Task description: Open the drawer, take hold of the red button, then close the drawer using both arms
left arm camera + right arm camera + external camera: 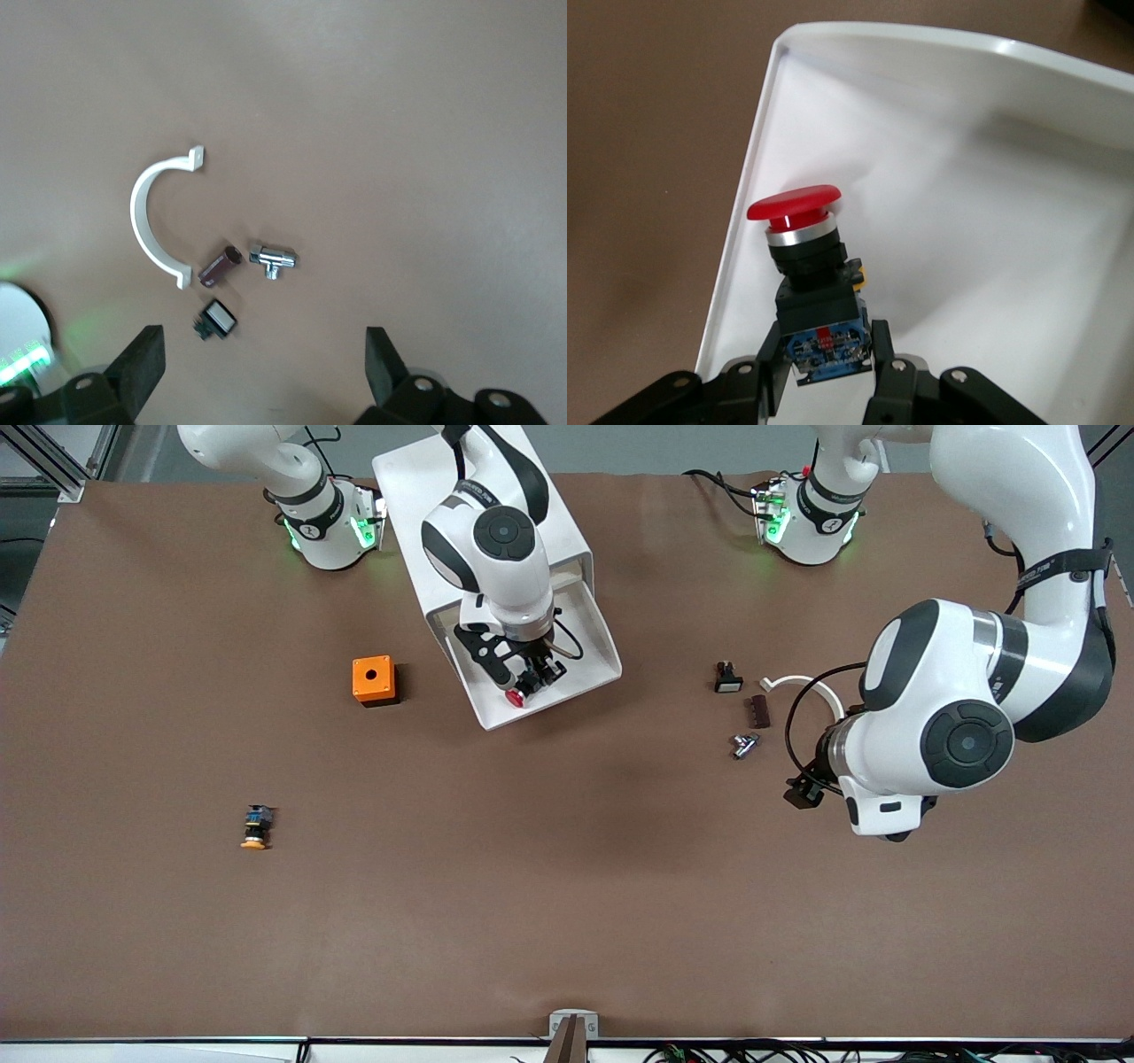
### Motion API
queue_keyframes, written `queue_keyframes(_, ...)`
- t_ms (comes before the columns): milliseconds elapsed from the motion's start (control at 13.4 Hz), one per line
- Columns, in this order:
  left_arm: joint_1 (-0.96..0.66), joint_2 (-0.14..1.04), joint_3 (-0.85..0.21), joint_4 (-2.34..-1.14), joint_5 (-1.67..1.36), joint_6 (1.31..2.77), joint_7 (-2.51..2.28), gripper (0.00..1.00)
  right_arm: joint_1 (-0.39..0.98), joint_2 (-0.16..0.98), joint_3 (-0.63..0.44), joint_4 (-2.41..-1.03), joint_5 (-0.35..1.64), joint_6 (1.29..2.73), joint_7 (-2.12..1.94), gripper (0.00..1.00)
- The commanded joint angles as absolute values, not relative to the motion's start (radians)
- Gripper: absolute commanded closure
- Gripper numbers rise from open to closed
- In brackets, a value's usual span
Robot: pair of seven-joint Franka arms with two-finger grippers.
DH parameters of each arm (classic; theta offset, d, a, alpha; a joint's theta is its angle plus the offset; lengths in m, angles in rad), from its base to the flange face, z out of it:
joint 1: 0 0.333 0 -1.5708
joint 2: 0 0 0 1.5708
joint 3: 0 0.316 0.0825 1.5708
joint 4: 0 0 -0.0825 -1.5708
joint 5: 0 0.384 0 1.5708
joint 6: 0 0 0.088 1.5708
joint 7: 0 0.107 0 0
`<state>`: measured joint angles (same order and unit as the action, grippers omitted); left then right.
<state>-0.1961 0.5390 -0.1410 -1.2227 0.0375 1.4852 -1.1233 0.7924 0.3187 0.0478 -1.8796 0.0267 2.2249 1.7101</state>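
Observation:
The drawer [586, 657] stands pulled out of the white cabinet [416, 487], its white tray [992, 177] showing. Inside it, close to the front wall, is the button [515, 698], with a red mushroom cap above a black-and-blue body [799, 239]. My right gripper [529, 682] reaches down into the tray and is shut on the button's blue base [826, 350]. My left gripper [877, 819] hangs over the table toward the left arm's end, and in the left wrist view it [266, 350] is open with nothing between its fingers.
An orange box with a hole [373, 680] sits beside the drawer toward the right arm's end. An orange-capped button [255, 828] lies nearer the front camera. Under the left arm lie a white curved clamp [146, 221], a brown piece [220, 266], a chrome fitting [273, 258] and a small black switch [216, 320].

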Motion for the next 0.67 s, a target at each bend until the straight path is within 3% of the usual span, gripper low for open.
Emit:
queue_keyframes(0, -0.19, 0.52, -0.14, -1.241, 0.06, 1.483, -0.904, 0.01, 0.798, 0.313, 0.035, -1.838, 0.006, 2.188, 1.727, 0.97)
queue_keyframes(299, -0.198, 0.522, -0.149, -1.241, 0.057, 1.505, -0.756, 0.01, 0.743, 0.314, 0.034, -1.698, 0.012, 2.036, 1.643, 0.99)
queue_keyframes(598, -0.213, 0.529, -0.184, -1.264, 0.023, 1.54, -0.773, 0.0, 0.652, 0.288, 0.034, -1.66, 0.017, 1.976, 1.44, 1.0)
